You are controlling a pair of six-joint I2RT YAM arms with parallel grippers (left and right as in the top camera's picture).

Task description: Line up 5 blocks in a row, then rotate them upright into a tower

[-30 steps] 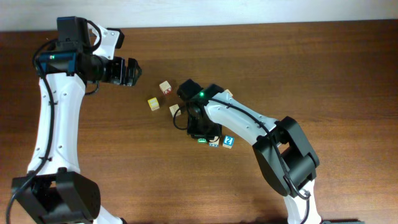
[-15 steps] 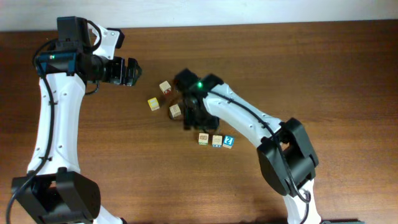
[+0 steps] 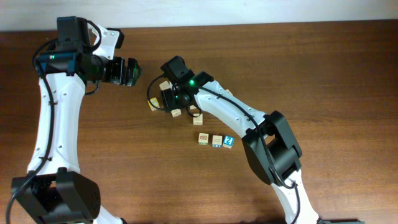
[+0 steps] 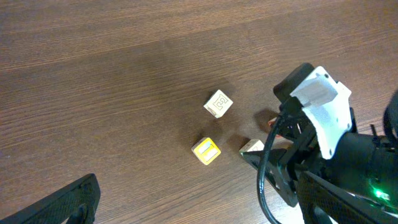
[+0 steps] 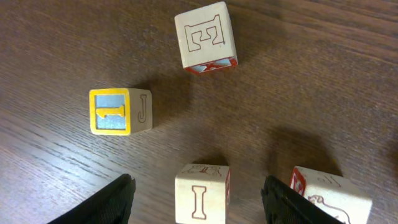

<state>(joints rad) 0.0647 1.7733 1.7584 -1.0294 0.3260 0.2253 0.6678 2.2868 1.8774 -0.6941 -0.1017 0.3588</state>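
Step in hand: judged to be lining up on the next loose block. Which one is meant cannot be told for sure.
Right pincer (image 5: 198,182): fingers spread well apart, gripping nothing, hovering above the table.
Between its fingers: the "I" cube (image 5: 202,196), untouched.
Ahead of its tips: the E block (image 5: 205,37), standing alone.
Just outside one finger: the red-edged block (image 5: 329,198). Off the other finger, further ahead, is the yellow-bordered cube (image 5: 118,111).
Behind the pincer, under the forearm's side: the row of three blocks (image 3: 217,141), touching or nearly so. They look finished.
Doing it well: centre on a single block and square the fingers to two opposite faces. Come straight down with clearance from neighbours, close gently, lift before turning, and set it down flat.
Right arm: stretched long across the table, wrist bent down over the loose cluster.
Left pincer (image 3: 129,71): wide open and empty, well apart from the cluster, aimed towards it.
Left arm: drawn back along the table's edge.
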